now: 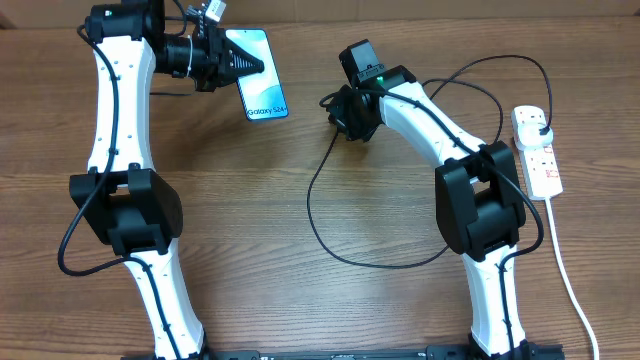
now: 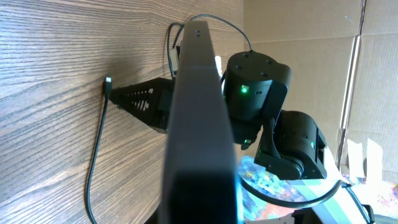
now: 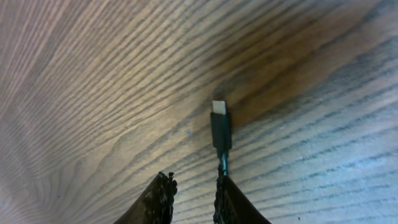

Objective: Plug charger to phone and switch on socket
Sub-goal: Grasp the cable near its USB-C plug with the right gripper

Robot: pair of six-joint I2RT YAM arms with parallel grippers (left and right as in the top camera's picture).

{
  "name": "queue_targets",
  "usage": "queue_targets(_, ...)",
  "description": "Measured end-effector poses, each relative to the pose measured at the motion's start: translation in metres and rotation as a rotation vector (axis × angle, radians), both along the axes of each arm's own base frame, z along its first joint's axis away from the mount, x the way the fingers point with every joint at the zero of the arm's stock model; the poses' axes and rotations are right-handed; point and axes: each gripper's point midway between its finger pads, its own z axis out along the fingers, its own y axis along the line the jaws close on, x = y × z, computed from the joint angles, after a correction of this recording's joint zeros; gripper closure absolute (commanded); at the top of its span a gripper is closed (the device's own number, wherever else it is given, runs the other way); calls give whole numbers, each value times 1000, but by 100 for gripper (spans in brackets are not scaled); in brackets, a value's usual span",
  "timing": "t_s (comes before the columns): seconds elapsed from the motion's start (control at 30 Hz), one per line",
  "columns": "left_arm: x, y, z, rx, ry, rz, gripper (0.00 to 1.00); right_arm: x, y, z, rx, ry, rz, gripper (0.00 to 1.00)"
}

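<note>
Overhead view: left gripper (image 1: 255, 65) clasps phone (image 1: 266, 96); right gripper (image 3: 194, 182), half-closed at charger (image 3: 220, 127), hold unclear; plugging-in and socket (image 1: 537, 150) switching apparently remain.

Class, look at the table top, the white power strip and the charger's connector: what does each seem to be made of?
Table: wood or wood-look laminate, matt; grain lines show. Power strip: likely white plastic, smooth moulded shell. Charger connector: black plastic body, pale tip, probably metal.
</note>
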Motion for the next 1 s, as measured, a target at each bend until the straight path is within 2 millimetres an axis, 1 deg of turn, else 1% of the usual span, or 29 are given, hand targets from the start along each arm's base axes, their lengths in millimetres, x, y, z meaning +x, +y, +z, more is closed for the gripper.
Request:
queue_targets(0.63, -1, 0, 0, 0, 4, 0, 96, -11, -4, -28, -33, 55, 27, 76)
queue_targets(1.0, -1, 0, 0, -1, 4, 0, 95, -9, -4, -28, -38, 37, 59, 76)
